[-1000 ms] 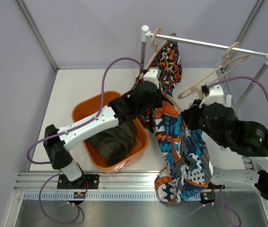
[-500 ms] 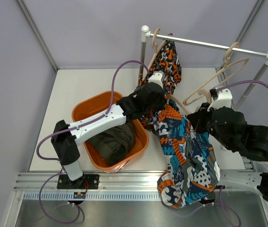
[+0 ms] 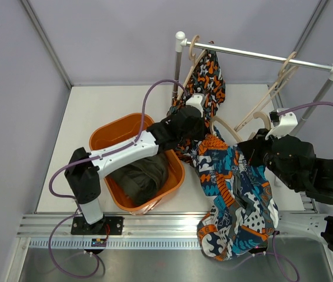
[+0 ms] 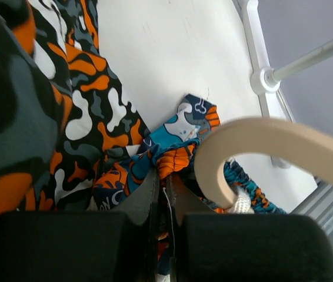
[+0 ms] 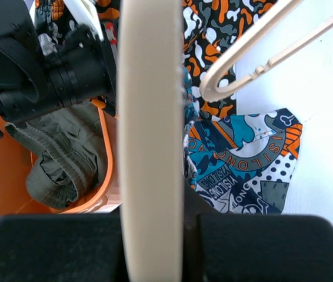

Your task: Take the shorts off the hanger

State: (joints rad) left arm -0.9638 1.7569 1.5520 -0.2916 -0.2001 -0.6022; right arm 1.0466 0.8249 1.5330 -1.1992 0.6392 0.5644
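Three shorts lie in three places. The olive-green shorts (image 3: 138, 176) are bundled inside the orange basket (image 3: 103, 134), which sits on the white bench (image 3: 96, 106) at about 8 o'clock from its middle; nothing else shows in the basket. The blotch-print shorts (image 3: 209, 79) hang on a hanger at the left end of the rail (image 3: 255, 55), toward 12 o'clock. The swirl-print shorts (image 3: 232, 194) droop from the bench middle toward 5 o'clock and spill over its near edge.

In the left wrist view, the left hand (image 4: 162, 197) has its fingers pressed nearly together, pinching a fold of the swirl-print shorts just beside the curved end of the cream hanger (image 4: 255, 144). In the right wrist view, the right hand (image 5: 153, 226) is clamped on that hanger's broad bar, which runs straight up between its fingers. A thinner second hanger (image 3: 272, 94) hangs from the rail toward 2 o'clock, bare of cloth.
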